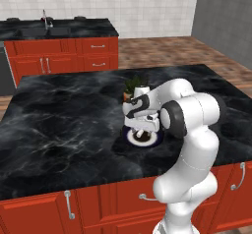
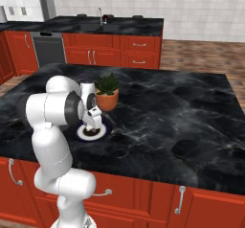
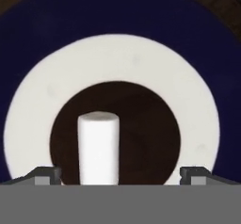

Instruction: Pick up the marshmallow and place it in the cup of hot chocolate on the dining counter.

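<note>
Our jaws [image 3: 120, 173] stand wide, one dark tip at each lower corner of the hand view, with nothing between them gripped. The one marshmallow [image 3: 98, 148], a white stub, lies between the tips, nearer the tip at 8 o'clock, on the brown centre of the single dish [image 3: 113, 68] with its white ring and navy rim. In the left base view we hang just over that dish [image 1: 147, 140], our hand covering only its far part. One potted plant [image 2: 107, 92] in an orange pot stands just beside the dish at 1 o'clock in the right base view. Both sit on the black marbled island surface [image 2: 182, 112], above red cabinets [image 2: 139, 198] with metal handles. Across a wooden floor [image 1: 162, 51], at 12 o'clock, we count one sink counter [image 1: 64, 29] with one faucet [image 1: 46, 18], backed by a white tiled wall [image 1: 123, 2].
</note>
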{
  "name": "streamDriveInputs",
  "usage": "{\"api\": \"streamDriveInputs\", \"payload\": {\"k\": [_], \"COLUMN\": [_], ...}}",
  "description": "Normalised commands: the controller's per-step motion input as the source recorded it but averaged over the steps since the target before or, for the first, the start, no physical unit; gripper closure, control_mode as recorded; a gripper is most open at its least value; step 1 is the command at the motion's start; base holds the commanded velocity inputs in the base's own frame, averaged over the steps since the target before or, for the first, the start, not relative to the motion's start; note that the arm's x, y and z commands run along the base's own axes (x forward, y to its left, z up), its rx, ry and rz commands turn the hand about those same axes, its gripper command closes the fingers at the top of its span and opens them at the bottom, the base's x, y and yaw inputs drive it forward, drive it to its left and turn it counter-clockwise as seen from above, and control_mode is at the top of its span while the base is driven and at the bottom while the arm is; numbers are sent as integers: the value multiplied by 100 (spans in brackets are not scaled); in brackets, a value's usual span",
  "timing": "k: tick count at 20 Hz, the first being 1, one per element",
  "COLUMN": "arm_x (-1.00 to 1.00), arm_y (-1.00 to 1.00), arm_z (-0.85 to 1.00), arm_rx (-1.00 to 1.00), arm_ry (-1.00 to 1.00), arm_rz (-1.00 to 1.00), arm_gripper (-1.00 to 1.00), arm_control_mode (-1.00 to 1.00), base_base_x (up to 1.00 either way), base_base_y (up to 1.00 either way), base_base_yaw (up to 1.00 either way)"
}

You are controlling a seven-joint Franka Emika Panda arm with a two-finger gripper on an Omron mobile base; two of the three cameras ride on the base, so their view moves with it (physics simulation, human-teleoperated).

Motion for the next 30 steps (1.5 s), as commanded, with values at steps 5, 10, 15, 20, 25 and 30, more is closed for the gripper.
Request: {"api": "streamDriveInputs", "payload": {"k": [5, 10, 15, 20, 25, 30], "arm_x": [32, 19, -21, -11, -5, -21], "arm_y": [12, 1, 0, -4, -9, -15], "arm_z": [-11, -19, -41, -33, -17, 20], "arm_rx": [0, 0, 0, 0, 2, 5], "arm_ry": [4, 5, 5, 0, 0, -11], "arm_rz": [-4, -2, 0, 0, 0, 1], "arm_gripper": [-100, -100, 100, 100, 100, 100], "arm_control_mode": [-100, -100, -100, -100, -100, -100], "base_base_x": [0, 0, 0, 0, 0, 0], "base_base_y": [0, 0, 0, 0, 0, 0], "base_base_yaw": [0, 0, 0, 0, 0, 0]}}
